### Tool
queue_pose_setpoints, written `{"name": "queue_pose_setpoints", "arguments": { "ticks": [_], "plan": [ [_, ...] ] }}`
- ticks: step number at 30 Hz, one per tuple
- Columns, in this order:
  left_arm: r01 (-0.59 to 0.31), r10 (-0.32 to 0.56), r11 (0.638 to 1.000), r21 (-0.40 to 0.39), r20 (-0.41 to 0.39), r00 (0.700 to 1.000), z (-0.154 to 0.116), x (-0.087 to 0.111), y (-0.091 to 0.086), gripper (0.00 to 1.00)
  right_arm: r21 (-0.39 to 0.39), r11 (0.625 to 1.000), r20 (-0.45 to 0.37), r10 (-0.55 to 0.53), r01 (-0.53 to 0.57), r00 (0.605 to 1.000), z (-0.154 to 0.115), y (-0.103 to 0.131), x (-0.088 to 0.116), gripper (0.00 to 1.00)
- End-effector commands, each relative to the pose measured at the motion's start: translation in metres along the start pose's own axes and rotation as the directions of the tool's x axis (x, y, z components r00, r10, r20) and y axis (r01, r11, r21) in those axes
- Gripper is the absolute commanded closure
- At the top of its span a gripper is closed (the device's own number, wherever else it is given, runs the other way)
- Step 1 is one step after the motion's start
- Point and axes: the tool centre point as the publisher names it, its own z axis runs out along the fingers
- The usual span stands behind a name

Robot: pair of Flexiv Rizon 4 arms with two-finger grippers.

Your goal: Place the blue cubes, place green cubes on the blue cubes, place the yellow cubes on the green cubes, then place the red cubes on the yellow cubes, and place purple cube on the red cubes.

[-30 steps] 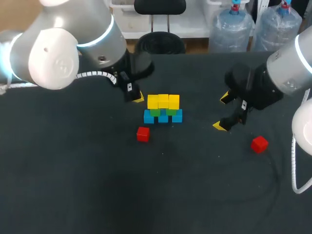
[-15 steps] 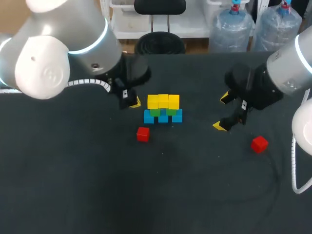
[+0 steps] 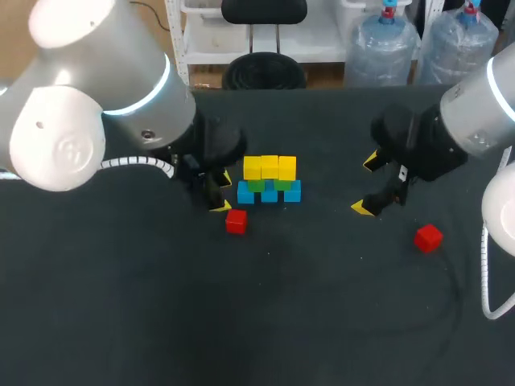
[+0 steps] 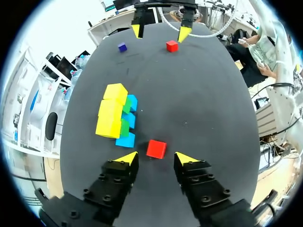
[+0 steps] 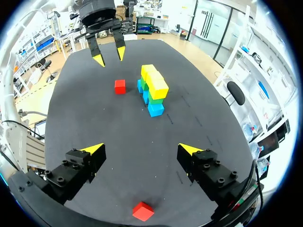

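Left end effector [image 3: 221,193] hangs open by a red cube [image 3: 236,221], close to the stack.

Toward the middle of the desk's [image 3: 265,322] back edge stand three blue cubes [image 3: 269,194] in a row, with green cubes [image 3: 269,185] on them and three yellow cubes [image 3: 269,167] on top. The red cube lies just in front of the stack, just ahead of the gap between the left fingers and apparently untouched. The right end effector [image 3: 367,185] is well off toward the right edge, fingers wide apart and holding nothing. A second red cube [image 3: 428,238] lies near that edge. A purple cube [image 4: 122,47] seems to lie beyond the right end effector, near the back edge.
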Motion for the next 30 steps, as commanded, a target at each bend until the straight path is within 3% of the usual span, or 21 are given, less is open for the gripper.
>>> {"name": "queue_pose_setpoints", "arguments": {
  "ticks": [1,3,7,17,30],
  "plan": [
    [-0.009,0.009,1.0,0.014,0.002,1.0,0.011,-0.003,0.006,0.39,0.003,1.0,0.001,0.0,0.0,1.0,0.0,0.001,0.0,0.0],
    [-0.02,0.02,0.999,0.025,0.009,1.0,0.015,-0.003,0.007,0.22,0.003,1.0,0.001,0.0,0.0,1.0,0.0,0.001,0.0,0.0],
    [-0.031,0.031,0.999,0.045,0.012,0.999,0.023,-0.003,0.01,0.13,0.003,1.0,0.001,0.0,0.0,1.0,0.0,0.001,0.0,0.0],
    [-0.04,0.039,0.996,0.083,0.013,0.999,0.037,0.002,0.008,0.25,0.003,1.0,0.001,0.0,0.0,1.0,0.0,0.001,0.0,0.0],
    [-0.059,0.059,0.992,0.108,0.01,0.998,0.046,0.007,-0.003,0.24,0.003,1.0,0.001,0.0,0.0,1.0,0.0,0.001,0.0,0.0]
  ]
}}
